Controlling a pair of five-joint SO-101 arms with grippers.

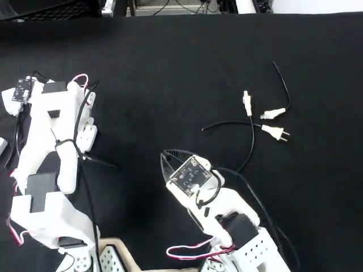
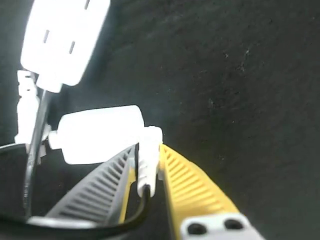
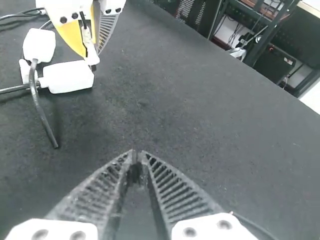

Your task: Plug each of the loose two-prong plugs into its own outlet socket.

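An outlet block (image 2: 97, 136) is seen lying on the black table (image 1: 170, 68), and everything here is placed from it.

The left gripper (image 2: 148, 150) is held right at one end of the outlet block. A white plug (image 2: 149, 172) is pinched between its grey finger and its yellow finger. The plug is pressed up against that end of the block. It cannot be told if the prongs are inside a socket. A dark wire is seen running back from the plug between the fingers.

A second outlet block (image 2: 65, 40) is found just beside the first one, on the side away from the pinched plug. Three slots are seen on its face. A black cord (image 3: 40, 110) is seen coming out from between the two blocks and lying across the table.

The right gripper (image 3: 135, 156) is held low over the table, apart from the outlet block. Its black fingers are pressed together, and nothing is held between them.

Three loose plugs (image 1: 247, 102) (image 1: 273, 113) (image 1: 276, 134) are left lying close together, well apart from the outlet block. The right gripper is found roughly between them and the block. Thin black wires are joined to them.
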